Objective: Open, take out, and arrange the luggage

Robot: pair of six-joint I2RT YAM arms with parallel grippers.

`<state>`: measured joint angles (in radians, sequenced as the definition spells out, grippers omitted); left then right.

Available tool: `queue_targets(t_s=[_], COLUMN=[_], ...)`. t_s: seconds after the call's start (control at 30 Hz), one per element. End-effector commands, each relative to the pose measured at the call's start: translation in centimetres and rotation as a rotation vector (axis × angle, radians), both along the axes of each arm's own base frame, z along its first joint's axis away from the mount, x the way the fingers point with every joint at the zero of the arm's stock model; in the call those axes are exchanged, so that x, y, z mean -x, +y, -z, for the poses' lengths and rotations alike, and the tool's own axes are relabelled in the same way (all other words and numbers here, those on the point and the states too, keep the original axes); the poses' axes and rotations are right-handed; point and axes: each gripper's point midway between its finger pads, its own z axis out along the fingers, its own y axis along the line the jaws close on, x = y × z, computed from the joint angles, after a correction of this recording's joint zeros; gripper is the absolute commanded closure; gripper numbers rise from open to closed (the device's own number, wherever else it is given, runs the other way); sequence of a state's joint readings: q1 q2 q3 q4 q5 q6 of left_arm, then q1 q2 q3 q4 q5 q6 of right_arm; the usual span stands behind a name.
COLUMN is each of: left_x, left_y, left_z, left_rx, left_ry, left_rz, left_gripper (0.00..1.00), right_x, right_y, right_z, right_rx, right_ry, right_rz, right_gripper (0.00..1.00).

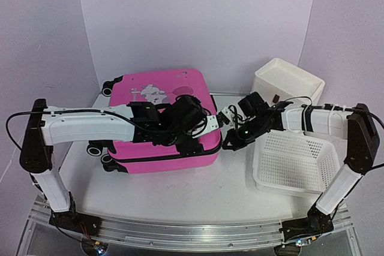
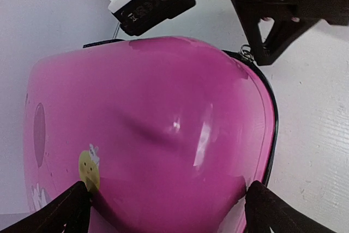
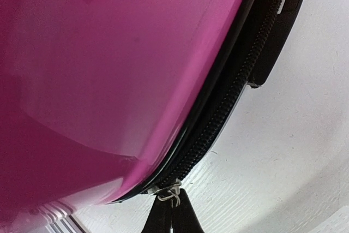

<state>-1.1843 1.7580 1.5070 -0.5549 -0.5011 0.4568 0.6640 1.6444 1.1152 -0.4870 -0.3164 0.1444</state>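
Closest in, my right hand is clenching the zip pull — gripping it to start unzipping; my left hand is hanging released, astride the luggage — probably to steady it; it is lying flat, closed, on the counter.

White table, top faintly grooved in close-up views, metal rail along near edge. Hot-pink luggage lies flat on it, centre-left, lid down, cartoon print facing up, black zip band round the side, black wheels pointing left. To its right, front-right of the top, white mesh basket, set at a slight angle, apart from the luggage w/ bare tabletop between. Behind the basket, back-right by the wall, white plastic drawer unit.
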Motion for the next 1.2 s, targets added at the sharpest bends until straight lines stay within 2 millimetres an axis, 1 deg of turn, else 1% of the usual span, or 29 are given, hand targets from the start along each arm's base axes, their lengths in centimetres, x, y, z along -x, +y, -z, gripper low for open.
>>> queue_targets(t_s=[0.0,0.1,0.17,0.23,0.3,0.33,0.37,0.43,0.5,0.57,0.6,0.67,0.73,0.8,0.83,0.9,1.0,1.03,1.07,1.1,1.13,1.17], left_x=[-5.1,-6.4,-6.9,-7.0,-7.2,-7.3,-7.4,-7.6,-7.4,-6.7,-6.2,-4.6,-3.4,-2.1,-1.4,-0.2,0.8,1.0,1.2,0.9,0.9,0.8], left_y=[0.2,1.1,1.5,1.4,1.1,1.0,1.0,1.4,1.4,1.3,1.3,1.6,3.7,6.7,8.9,12.8,19.6,21.7,23.7,25.9,27.2,28.0], left_z=[-2.7,-2.5,-2.4,-2.3,-2.2,-2.1,-2.0,-1.8,-1.5,-1.6,-2.0,-2.9,-3.8,-4.8,-6.4,-7.4,-8.8,-9.0,-8.4,-8.0,-7.5,-6.8], left_rx=[0.038,0.116,0.137,0.161,0.178,0.175,0.175,0.176,0.190,0.203,0.224,0.259,0.287,0.346,0.415,0.503,0.600,0.621,0.614,0.612,0.604,0.607], left_ry=[-0.168,-0.124,-0.114,-0.091,-0.075,-0.073,-0.073,-0.064,-0.039,0.007,0.042,0.126,0.201,0.295,0.335,0.421,0.422,0.418,0.424,0.425,0.443,0.481], left_rz=[-0.195,-0.276,-0.306,-0.310,-0.311,-0.310,-0.313,-0.327,-0.323,-0.303,-0.295,-0.271,-0.310,-0.350,-0.375,-0.410,-0.516,-0.555,-0.606,-0.665,-0.703,-0.729], left_gripper=[0.05,0.14,0.16,0.19,0.21,0.22,0.23,0.25,0.27,0.28,0.28,0.19,0.08,0.03,0.01,0.00,0.00,0.00,0.00,0.00,0.00,0.00], right_x=[0.3,1.5,2.6,3.9,5.4,6.0,6.3,6.5,6.6,6.4,5.9,5.1,4.5,4.1,3.9,3.6,3.3,3.3,3.2,3.1,2.9,2.9], right_y=[4.6,5.2,6.0,7.4,9.4,10.0,10.1,9.8,9.7,10.1,10.0,9.9,9.6,9.2,9.0,8.6,8.1,8.1,7.9,7.8,7.7,7.6], right_z=[-6.2,-5.8,-5.6,-5.4,-5.3,-5.3,-5.5,-6.1,-6.4,-6.0,-5.6,-5.3,-5.2,-5.1,-5.1,-5.1,-5.1,-5.2,-5.2,-5.2,-5.4,-5.5], right_rx=[-0.292,-0.296,-0.298,-0.315,-0.330,-0.341,-0.348,-0.412,-0.479,-0.483,-0.470,-0.452,-0.444,-0.448,-0.448,-0.451,-0.462,-0.466,-0.469,-0.474,-0.483,-0.492], right_ry=[-0.248,-0.350,-0.426,-0.500,-0.561,-0.580,-0.606,-0.647,-0.642,-0.626,-0.623,-0.632,-0.628,-0.612,-0.608,-0.600,-0.584,-0.581,-0.577,-0.572,-0.564,-0.555], right_rz=[-0.141,-0.199,-0.247,-0.305,-0.350,-0.360,-0.349,-0.278,-0.230,-0.221,-0.197,-0.165,-0.126,-0.102,-0.092,-0.074,-0.070,-0.073,-0.069,-0.067,-0.067,-0.067], right_gripper=[1.00,1.00,1.00,1.00,1.00,1.00,1.00,1.00,1.00,1.00,1.00,1.00,1.00,1.00,1.00,1.00,1.00,1.00,1.00,1.00,1.00,1.00])
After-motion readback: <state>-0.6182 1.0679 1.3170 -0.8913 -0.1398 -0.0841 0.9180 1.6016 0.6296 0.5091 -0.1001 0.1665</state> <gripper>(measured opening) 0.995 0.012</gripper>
